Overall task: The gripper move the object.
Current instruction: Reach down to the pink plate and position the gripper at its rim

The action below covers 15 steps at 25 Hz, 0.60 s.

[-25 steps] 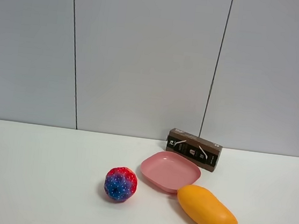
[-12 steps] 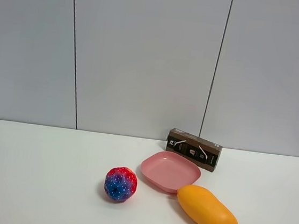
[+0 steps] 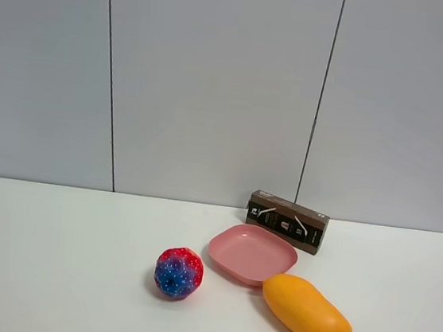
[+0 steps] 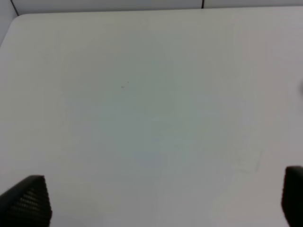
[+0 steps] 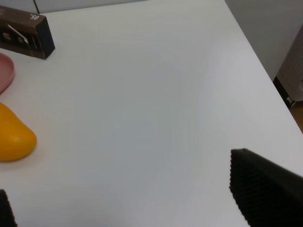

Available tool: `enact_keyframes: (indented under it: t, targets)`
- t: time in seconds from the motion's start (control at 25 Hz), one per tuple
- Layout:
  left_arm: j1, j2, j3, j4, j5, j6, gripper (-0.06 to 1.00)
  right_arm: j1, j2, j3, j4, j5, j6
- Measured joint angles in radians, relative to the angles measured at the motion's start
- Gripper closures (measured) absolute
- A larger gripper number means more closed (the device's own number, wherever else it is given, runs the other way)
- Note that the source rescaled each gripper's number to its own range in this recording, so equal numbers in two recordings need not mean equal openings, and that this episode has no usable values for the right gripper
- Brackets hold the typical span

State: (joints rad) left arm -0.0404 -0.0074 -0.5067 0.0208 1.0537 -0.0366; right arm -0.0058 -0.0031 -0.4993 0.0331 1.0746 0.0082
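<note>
Sitting flat on the white table (image 3: 51,259), the pink plate (image 3: 252,254) is lying just in front of the brown box (image 3: 287,221), with the mango (image 3: 307,309) right beside it and the speckled ball (image 3: 179,272) near it. Your left gripper (image 4: 160,196) and right gripper (image 5: 135,198) are both hanging over the table, fingers spread wide, holding nothing.

The plate (image 3: 251,254) is showing plain pink, the mango (image 3: 307,310) orange-yellow, the ball (image 3: 179,272) red-blue speckling, the box (image 3: 287,222) dark brown.
</note>
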Motion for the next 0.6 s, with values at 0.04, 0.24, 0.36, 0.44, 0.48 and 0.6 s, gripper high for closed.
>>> enact_keyframes:
  t: [0.04, 0.24, 0.36, 0.44, 0.48, 0.6]
  targets:
    - [0.0, 0.0, 0.0, 0.0, 0.0, 0.0, -0.06, 0.0, 0.0, 0.0, 0.0, 0.0, 0.0]
    - [0.0, 0.0, 0.0, 0.0, 0.0, 0.0, -0.06, 0.0, 0.0, 0.0, 0.0, 0.0, 0.0]
    - [0.0, 0.0, 0.0, 0.0, 0.0, 0.0, -0.06, 0.0, 0.0, 0.0, 0.0, 0.0, 0.0]
    - [0.0, 0.0, 0.0, 0.0, 0.0, 0.0, -0.06, 0.0, 0.0, 0.0, 0.0, 0.0, 0.0]
    - [0.0, 0.0, 0.0, 0.0, 0.0, 0.0, -0.06, 0.0, 0.0, 0.0, 0.0, 0.0, 0.0]
    - [0.0, 0.0, 0.0, 0.0, 0.0, 0.0, -0.06, 0.0, 0.0, 0.0, 0.0, 0.0, 0.0]
